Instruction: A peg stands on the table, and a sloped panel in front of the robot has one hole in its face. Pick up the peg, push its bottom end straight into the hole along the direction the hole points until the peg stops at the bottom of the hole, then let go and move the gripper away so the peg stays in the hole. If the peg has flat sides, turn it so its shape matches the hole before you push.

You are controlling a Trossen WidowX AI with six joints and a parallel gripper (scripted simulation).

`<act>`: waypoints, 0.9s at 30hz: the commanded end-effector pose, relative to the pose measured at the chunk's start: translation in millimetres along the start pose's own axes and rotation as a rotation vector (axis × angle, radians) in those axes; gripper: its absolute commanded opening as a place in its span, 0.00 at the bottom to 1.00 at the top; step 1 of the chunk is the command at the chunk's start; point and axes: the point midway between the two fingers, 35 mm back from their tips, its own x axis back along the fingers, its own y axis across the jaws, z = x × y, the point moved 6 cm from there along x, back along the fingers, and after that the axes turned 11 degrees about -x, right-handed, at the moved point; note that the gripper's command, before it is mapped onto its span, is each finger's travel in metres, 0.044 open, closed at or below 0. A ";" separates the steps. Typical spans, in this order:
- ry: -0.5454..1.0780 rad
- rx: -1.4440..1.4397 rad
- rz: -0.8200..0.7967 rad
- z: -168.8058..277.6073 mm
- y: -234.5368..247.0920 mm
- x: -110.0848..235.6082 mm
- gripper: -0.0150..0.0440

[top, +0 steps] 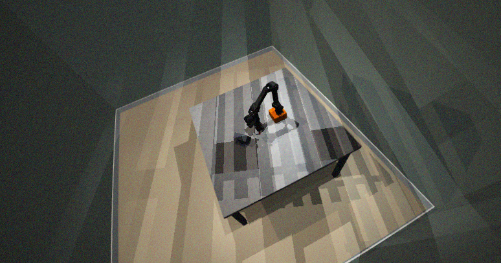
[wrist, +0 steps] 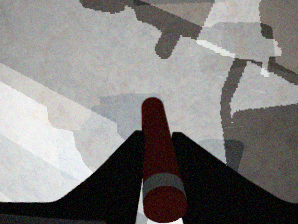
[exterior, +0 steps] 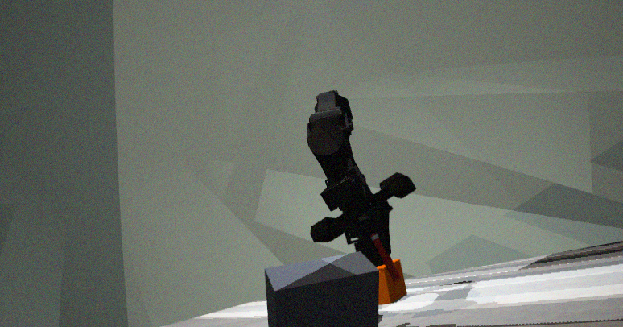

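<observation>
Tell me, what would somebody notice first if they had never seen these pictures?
Probably the dark red peg with a grey band, pinched between the black gripper fingers and filling the middle of the wrist view. Next comes the bright orange base under the arm on the striped grey table. A dark sloped block sits low in the exterior view, in front of the arm.

Top view hangs far overhead, exterior sits low at table level, wrist looks along the peg (wrist: 160,163).
</observation>
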 end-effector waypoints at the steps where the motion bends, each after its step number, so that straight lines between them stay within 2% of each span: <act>1: 0.000 -0.010 -0.021 -1.2 -4.6 -1.6 0.25; 27: -0.047 -0.069 -0.149 -17.6 -27.7 -1.6 0.25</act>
